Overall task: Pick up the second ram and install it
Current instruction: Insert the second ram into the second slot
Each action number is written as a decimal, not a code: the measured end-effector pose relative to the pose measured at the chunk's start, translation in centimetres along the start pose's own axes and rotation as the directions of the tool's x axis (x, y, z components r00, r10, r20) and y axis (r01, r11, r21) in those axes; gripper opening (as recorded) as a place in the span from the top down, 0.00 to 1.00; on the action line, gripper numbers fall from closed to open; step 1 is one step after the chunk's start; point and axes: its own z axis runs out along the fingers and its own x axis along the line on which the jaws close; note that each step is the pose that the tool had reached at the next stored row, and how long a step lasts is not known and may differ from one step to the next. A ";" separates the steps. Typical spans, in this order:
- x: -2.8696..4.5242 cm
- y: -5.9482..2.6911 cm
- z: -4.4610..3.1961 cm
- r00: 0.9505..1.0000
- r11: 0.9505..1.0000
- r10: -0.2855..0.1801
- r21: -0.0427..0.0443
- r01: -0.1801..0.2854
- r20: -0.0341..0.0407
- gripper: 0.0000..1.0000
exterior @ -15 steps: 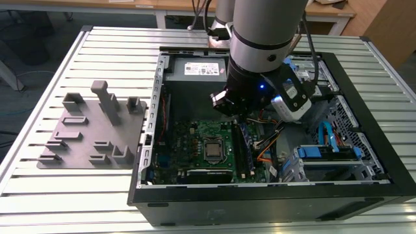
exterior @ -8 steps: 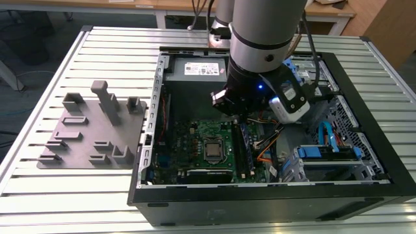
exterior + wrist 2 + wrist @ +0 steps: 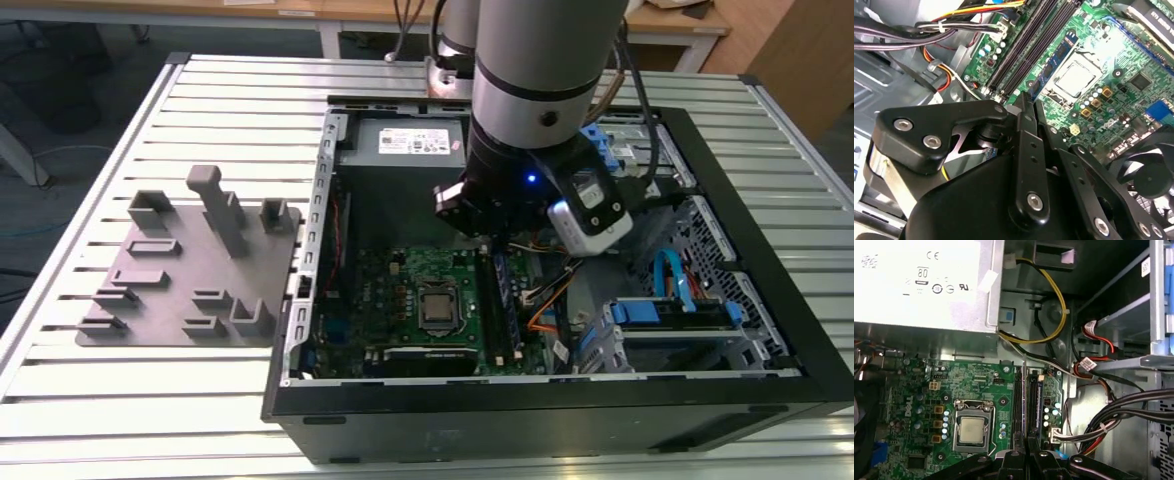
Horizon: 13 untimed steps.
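- Found a slatted table [image 3: 80, 400] spanning the exterior view.
- Saw an open computer case [image 3: 534, 420] at centre and the exterior view's right.
- Noted the arm [image 3: 547, 60] reaching from top centre into it.
- Spotted a grey fixture plate [image 3: 160, 290] at the exterior view's left.
- Found the green motherboard [image 3: 400, 290] inside, lower centre.
- Saw the gripper [image 3: 1026, 452] over the black memory slots [image 3: 1018, 405], fingers nearly together.
- Made out the second ram [image 3: 1025, 390] clamped edge-on between them, upright, just above the slots.

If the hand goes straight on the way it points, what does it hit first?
Most likely the memory slots on the motherboard, directly ahead of the hand; the gap is unclear.
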 end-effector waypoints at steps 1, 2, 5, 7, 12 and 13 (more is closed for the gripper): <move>0.00 0.00 0.00 1.000 1.000 0.008 0.001 -0.008 0.001 0.89; 0.00 0.00 0.00 1.000 1.000 0.015 0.001 -0.015 0.002 0.89; 0.00 0.00 0.00 0.999 0.999 0.038 0.003 -0.038 0.004 0.89; 0.00 0.00 0.00 0.999 0.999 0.052 0.004 -0.052 0.006 0.89; 0.00 0.00 0.00 0.996 0.996 0.086 0.007 -0.086 0.009 0.89; 0.00 0.00 0.00 0.996 0.996 0.092 0.008 -0.092 0.010 0.89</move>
